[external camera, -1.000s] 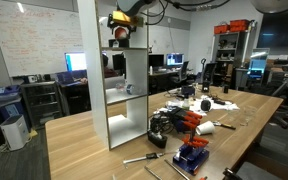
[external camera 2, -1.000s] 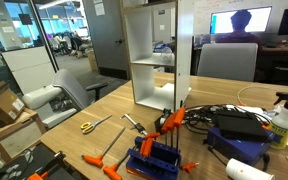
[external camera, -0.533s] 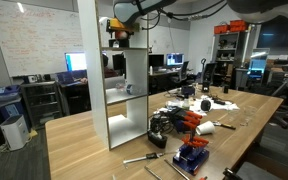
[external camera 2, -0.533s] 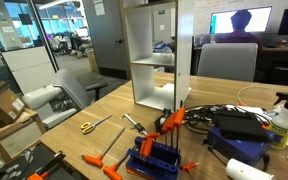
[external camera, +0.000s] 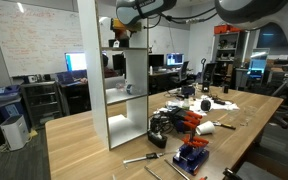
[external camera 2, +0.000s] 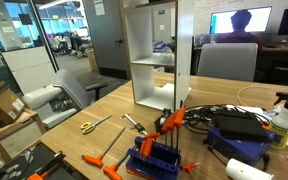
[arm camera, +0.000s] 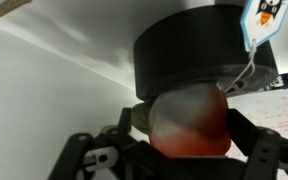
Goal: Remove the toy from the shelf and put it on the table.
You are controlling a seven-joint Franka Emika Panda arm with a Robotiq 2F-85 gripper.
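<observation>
Since the arm is rising a touch from a second ago, the gripper (external camera: 118, 30) is starting to close around the toy (arm camera: 189, 120) on the shelf (external camera: 92, 90), table (external camera: 84, 140) drop still waiting

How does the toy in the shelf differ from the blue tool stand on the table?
The toy is reddish with a black part and sits high in the white shelf, by the gripper; the blue tool stand sits low on the table. The toy carries a tag; the stand holds orange-handled tools. Both show orange-red colour.
</observation>
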